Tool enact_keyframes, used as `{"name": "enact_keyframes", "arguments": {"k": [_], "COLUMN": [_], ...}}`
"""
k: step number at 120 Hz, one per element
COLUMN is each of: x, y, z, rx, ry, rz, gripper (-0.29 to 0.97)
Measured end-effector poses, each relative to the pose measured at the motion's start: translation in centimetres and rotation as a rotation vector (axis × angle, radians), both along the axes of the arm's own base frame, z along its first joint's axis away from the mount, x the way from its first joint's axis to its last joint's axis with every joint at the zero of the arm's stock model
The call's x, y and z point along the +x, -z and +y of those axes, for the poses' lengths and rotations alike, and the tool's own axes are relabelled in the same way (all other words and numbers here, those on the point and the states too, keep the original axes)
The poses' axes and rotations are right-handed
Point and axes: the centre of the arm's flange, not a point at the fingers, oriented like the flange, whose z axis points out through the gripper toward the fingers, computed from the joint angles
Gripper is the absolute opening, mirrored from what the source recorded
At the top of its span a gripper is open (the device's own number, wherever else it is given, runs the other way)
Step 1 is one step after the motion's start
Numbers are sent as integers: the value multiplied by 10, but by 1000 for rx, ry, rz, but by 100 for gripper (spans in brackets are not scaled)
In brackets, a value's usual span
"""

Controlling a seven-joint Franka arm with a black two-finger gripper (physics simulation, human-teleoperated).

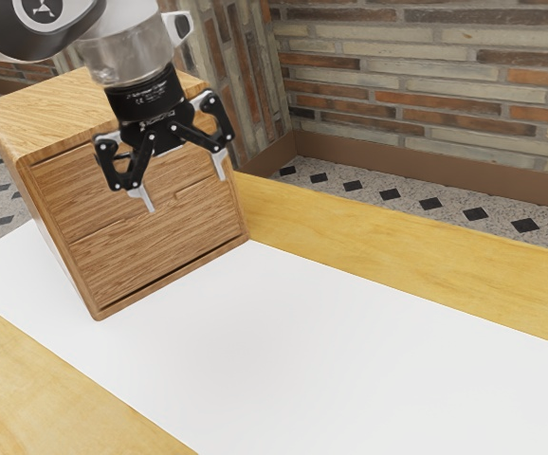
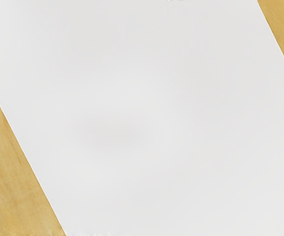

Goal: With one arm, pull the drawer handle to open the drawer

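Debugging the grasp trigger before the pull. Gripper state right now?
Gripper: open, fingers spread, holding nothing; seen against the wooden drawer cabinet's front.

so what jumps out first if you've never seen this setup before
The wooden drawer cabinet catches the eye first, standing at the exterior view's left on the white table top. In front of its upper half hangs the black tool, its fingers spread open and gripping nothing. A brick wall runs behind the table.
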Motion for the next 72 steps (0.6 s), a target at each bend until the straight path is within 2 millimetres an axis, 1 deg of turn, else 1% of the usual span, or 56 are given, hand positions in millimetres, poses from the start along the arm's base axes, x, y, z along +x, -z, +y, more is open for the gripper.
{"name": "enact_keyframes", "arguments": {"k": [32, 37, 40, 47, 52, 56, 60, 72], "x": [0, -1, -4, -21, -32, -37, -42, -54], "y": [2, -3, -11, -52, -71, -79, -83, -84], "z": [1, 2, 3, 9, 16, 26, 44, 124], "rx": [-25, -25, -22, 2, 16, 20, 22, 36], "ry": [-174, -200, -220, -290, -342, -388, -451, -711], "rz": [12, 4, -13, -97, -134, -148, -157, -171], "gripper": [66, 66, 66, 66, 66, 66, 66, 66]}}
